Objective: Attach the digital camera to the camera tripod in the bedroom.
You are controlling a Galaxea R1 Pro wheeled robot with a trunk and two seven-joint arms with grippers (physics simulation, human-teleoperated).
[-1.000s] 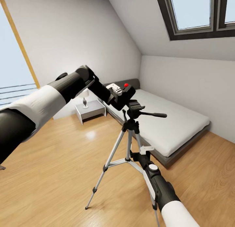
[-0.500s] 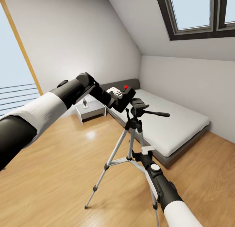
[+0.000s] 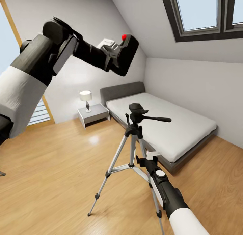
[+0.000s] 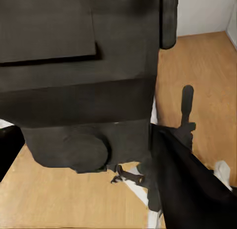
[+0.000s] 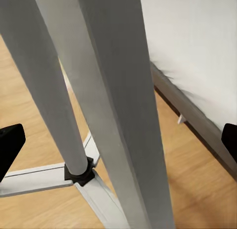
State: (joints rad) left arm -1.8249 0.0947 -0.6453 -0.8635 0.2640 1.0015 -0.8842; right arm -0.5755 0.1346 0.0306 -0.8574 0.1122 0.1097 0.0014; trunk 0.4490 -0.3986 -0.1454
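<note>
**A:** What's nearest you, down at five o'clock in the head view?

**B:** Your right arm, reaching up toward the camera tripod (image 3: 133, 150). Your right gripper (image 3: 145, 158) sits at a silver leg, just below the black joint. In the right wrist view the fingertips (image 5: 11, 140) show at both edges with the grey legs (image 5: 113, 100) between them, so the fingers stand apart, around the leg without clamping it.

**A:** And the tripod itself?

**B:** Upright on the wood floor (image 3: 60, 167) at the centre, three legs spread, the black head (image 3: 136, 110) bare, and the pan handle (image 3: 157, 119) pointing to three o'clock.

**A:** Where's the digital camera (image 3: 125, 56)?

**B:** High at twelve o'clock, well above the tripod head and apart from it. Your left gripper (image 3: 114, 54) is clamped on it, red button (image 3: 124, 36) uppermost. The left wrist view shows its dark body (image 4: 79, 76) up close, with the tripod head below.

**A:** Behind that?

**B:** The bed (image 3: 165, 123) at two o'clock, a nightstand (image 3: 93, 113) with a lamp (image 3: 85, 96) at nine, skylights (image 3: 202, 12) at one.
</note>
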